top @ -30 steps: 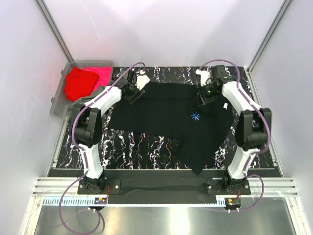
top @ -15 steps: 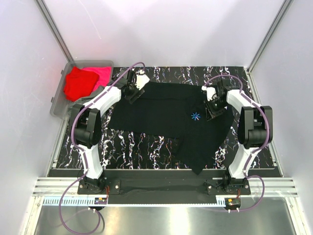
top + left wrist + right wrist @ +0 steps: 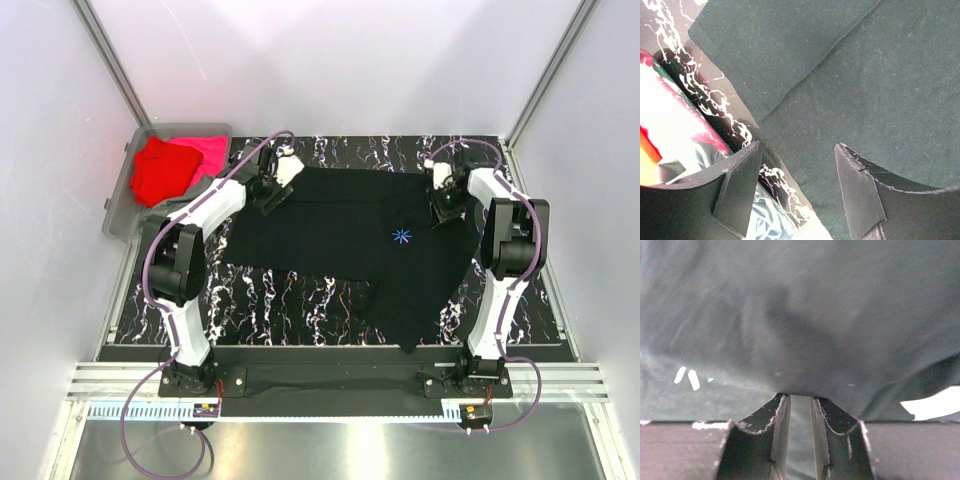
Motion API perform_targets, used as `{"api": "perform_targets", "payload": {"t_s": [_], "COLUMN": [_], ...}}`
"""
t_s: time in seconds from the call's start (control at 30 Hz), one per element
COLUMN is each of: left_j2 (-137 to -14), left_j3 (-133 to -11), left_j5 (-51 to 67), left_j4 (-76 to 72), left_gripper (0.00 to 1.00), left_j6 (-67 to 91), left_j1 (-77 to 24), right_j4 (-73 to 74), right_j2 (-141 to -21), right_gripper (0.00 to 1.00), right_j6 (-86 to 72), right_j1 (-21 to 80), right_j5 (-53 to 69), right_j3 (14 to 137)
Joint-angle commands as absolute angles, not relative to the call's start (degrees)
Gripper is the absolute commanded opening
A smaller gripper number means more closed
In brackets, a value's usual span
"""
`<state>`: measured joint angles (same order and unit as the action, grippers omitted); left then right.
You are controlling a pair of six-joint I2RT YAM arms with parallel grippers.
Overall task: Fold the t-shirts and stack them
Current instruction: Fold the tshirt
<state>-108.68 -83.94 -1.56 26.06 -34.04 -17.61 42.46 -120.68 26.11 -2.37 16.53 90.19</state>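
The black t-shirt lies spread on the marble table, its blue starburst print right of centre. My left gripper is open over the shirt's far left corner; in the left wrist view its jaws straddle the shirt's edge. My right gripper is at the shirt's far right corner. In the right wrist view its jaws are nearly together on a raised fold of black cloth. A red t-shirt and a magenta-pink one lie in the bin.
A clear plastic bin stands off the table's far left corner, close to my left gripper; it also shows in the left wrist view. White walls and metal posts enclose the table. One of the shirt's sleeves points towards the near edge.
My right gripper dipped towards the starburst, then drew back to the far right, pulling the shirt's right corner outward. My left gripper has barely moved.
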Motion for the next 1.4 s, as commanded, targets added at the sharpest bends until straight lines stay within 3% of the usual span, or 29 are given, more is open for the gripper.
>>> {"api": "perform_targets", "payload": {"t_s": [0.0, 0.47, 0.8, 1.1, 1.37], "left_j2": [-105.5, -107.6, -108.7, -109.0, -109.1], "left_j3": [-84.1, -85.5, -86.5, -86.4, -86.8], "left_j5": [-2.5, -1.6, -1.2, -1.1, -1.1], "left_j4": [24.3, 24.5, 24.5, 24.5, 24.6], "left_gripper": [0.65, 0.65, 0.65, 0.65, 0.65], "left_j6": [-34.4, -33.7, -33.4, -33.4, -33.3], "left_j1": [-17.9, -18.9, -19.0, -19.0, -19.3], "right_j4": [40.8, 40.1, 40.0, 40.5, 40.3], "right_j2": [-121.9, -122.6, -119.8, -110.4, -114.2], "right_gripper": [0.29, 0.31, 0.35, 0.39, 0.43], "right_j6": [25.7, 20.7, 25.9, 29.6, 28.4], "right_j1": [-3.1, -3.1, -3.2, -3.4, -3.4], "right_j5": [14.6, 17.7, 14.9, 16.1, 16.7], "right_j3": [95.3, 102.7, 97.1, 88.3, 89.2]}}
